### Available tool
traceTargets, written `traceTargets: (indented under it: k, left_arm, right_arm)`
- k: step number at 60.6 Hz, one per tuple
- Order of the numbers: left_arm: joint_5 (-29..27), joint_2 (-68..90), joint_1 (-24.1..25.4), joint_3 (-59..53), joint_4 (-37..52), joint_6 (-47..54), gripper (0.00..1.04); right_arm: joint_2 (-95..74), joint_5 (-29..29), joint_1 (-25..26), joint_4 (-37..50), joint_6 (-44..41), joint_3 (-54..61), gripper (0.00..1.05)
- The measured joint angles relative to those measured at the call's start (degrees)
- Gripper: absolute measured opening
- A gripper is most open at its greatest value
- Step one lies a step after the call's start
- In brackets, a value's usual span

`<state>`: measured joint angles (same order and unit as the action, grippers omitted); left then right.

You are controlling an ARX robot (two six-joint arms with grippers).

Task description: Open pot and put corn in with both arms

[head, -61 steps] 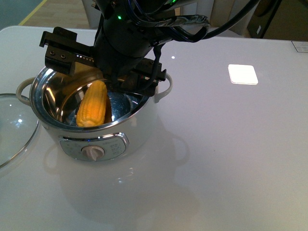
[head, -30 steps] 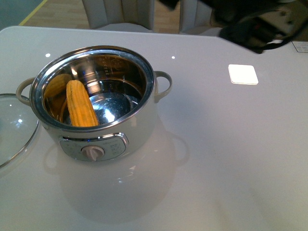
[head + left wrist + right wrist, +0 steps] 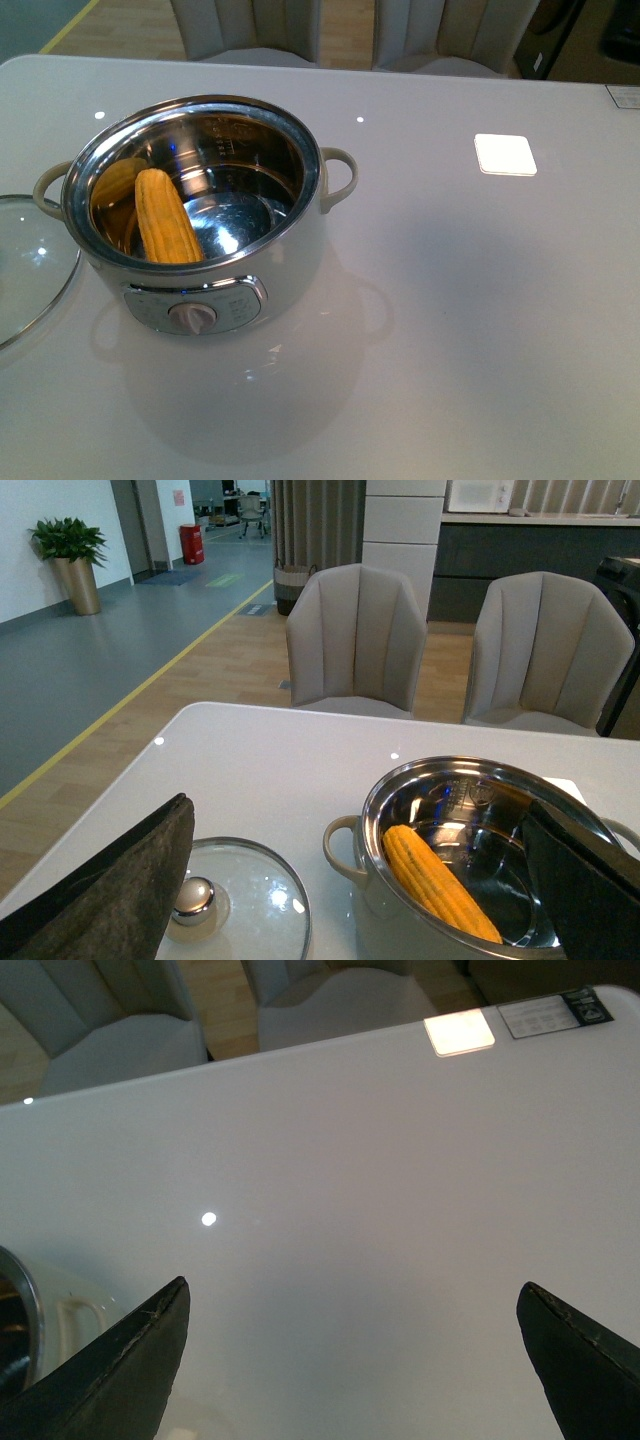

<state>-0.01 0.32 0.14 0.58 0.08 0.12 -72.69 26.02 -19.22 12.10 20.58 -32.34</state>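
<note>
The corn cob is now lying loose inside the electric pot, leaning against the steel inner bowl's left wall with its lower end down near the front rim. 1 second ago the right arm was hanging over the bowl with the cob in its grip; half a second ago it was pulling away to the upper right, and now only a dark bit of it is showing in the front view's upper right corner.

The right gripper is standing wide open and empty over bare white table, just beside the pot's loop handle. The left gripper is also spread open, holding nothing, looking across at the pot and the glass lid resting flat on the table beside it.

With the lid off and the cob inside, the task is looking finished.
</note>
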Motion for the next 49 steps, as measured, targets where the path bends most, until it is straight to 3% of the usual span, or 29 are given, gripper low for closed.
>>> traceTargets:
  k: [19,33,37,41,49]
  left_arm:
    - [0.0,0.0,0.0,0.0,0.0,0.0,0.98]
    - [0.0,0.0,0.0,0.0,0.0,0.0,0.98]
    - [0.0,0.0,0.0,0.0,0.0,0.0,0.98]
    - [0.0,0.0,0.0,0.0,0.0,0.0,0.98]
    - [0.0,0.0,0.0,0.0,0.0,0.0,0.98]
  right_arm:
    - [16.7,-1.9,8.4,-10.9,-0.5,6.6,0.96]
    - [19.9,-2.3,9.6,-11.7,-0.8,7.1,0.96]
    - [20.2,-11.1,11.5,1.1,-5.8,11.7,0.87]
    - [22.1,-20.0,13.2,20.7,-14.0,20.2,0.7]
    - [26.9,-23.2,15.5,24.8,-18.5,23.5,0.45]
